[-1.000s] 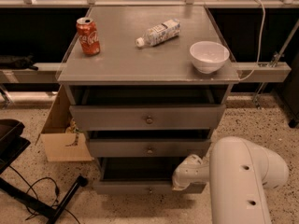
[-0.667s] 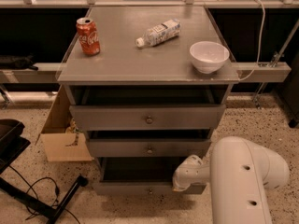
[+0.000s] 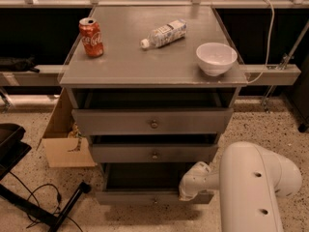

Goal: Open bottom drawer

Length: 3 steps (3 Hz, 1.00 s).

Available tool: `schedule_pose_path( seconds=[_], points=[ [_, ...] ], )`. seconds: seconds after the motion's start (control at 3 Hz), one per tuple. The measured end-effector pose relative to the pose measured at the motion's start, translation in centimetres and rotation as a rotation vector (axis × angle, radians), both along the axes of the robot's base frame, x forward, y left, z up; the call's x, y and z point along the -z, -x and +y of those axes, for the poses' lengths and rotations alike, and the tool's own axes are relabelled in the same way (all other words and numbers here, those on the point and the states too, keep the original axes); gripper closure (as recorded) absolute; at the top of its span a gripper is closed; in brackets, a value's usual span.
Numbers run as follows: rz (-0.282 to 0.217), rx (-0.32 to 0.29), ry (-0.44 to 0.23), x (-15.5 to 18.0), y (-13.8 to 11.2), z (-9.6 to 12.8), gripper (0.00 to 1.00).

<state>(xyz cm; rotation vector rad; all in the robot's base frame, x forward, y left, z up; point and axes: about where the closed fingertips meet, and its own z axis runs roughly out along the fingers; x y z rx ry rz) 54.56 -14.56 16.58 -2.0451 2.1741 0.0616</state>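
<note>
The grey cabinet has three flat-fronted drawers. The bottom drawer (image 3: 135, 197) is the lowest and slimmest front, with a small round knob (image 3: 154, 200) at its centre. It stands pulled out, with a dark gap above its front. My white arm (image 3: 256, 187) reaches in from the lower right. My gripper (image 3: 186, 193) is at the right part of the bottom drawer's front, on its top edge. The wrist hides its fingers.
The top drawer (image 3: 152, 122) and middle drawer (image 3: 153, 153) also stand slightly out. On the cabinet top (image 3: 145, 62) are a red soda can (image 3: 91, 37), a lying plastic bottle (image 3: 164, 33) and a white bowl (image 3: 216, 58). A cardboard box (image 3: 63, 139) and a black stand (image 3: 29, 197) are on the left floor.
The bottom drawer front has come a little further out and lower in view, and my wrist has moved with it.
</note>
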Motion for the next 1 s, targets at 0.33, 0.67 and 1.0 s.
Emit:
schedule_pose_path(
  seconds=[0.33, 0.67, 1.0],
  points=[
    [0.011, -0.011, 0.001, -0.1, 0.6, -0.1, 1.00],
    [0.024, -0.009, -0.003, -0.5, 1.2, -0.1, 1.00],
    [0.036, -0.022, -0.002, -0.6, 2.0, -0.4, 1.00]
  ],
)
